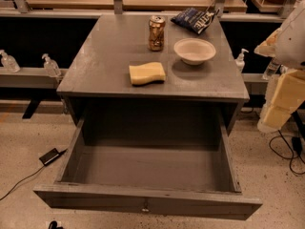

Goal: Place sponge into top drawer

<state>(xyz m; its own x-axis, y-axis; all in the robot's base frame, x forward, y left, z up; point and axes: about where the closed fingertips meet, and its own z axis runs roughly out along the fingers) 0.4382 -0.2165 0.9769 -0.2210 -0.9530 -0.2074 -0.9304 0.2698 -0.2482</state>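
The pale yellow sponge lies flat on the grey cabinet-table top, near its front edge and a little left of the bowl. The top drawer is pulled wide open below the table top; its inside is bare, and a small metal knob sits on its front panel. My gripper hangs at the right edge of the view, beside the table's right front corner, apart from the sponge and off to the right of the drawer. It holds nothing that I can see.
A gold drink can stands behind the sponge, a white bowl to its right, and a blue chip bag at the back. Clear pump bottles stand on side ledges. A black device with a cable lies on the floor at left.
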